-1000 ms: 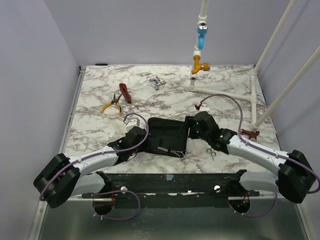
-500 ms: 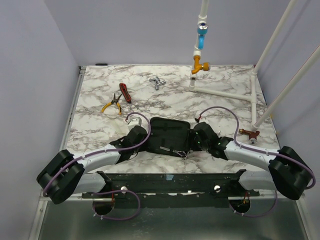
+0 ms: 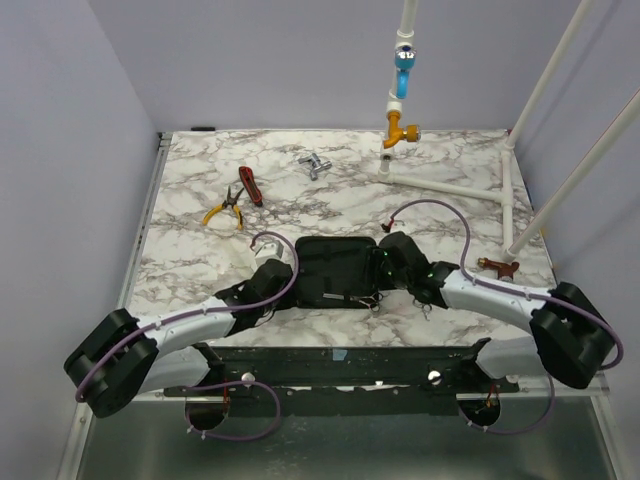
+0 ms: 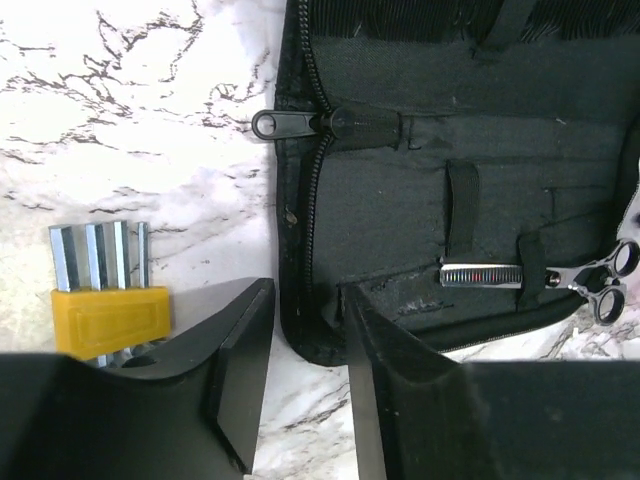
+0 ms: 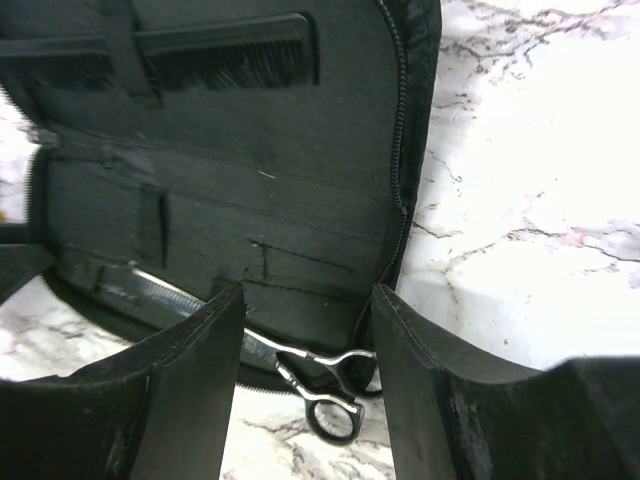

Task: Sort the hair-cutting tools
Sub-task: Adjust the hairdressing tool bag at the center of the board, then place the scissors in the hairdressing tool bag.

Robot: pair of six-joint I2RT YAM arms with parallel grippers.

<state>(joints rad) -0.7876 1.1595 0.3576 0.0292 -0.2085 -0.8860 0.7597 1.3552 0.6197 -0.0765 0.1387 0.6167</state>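
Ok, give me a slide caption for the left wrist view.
Left gripper straddling the open black case's zipper edge; silver scissors strapped inside, yellow hex-key set on the marble alongside.

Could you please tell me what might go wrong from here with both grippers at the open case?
1. The scissors poke their finger loops past the rim of the case, between the fingers of the open right gripper; closing there might snag them and drag the scissors from their strap.
2. The left gripper straddles the zip edge; lifting it could fold the case or nudge the yellow hex-key set beside it.
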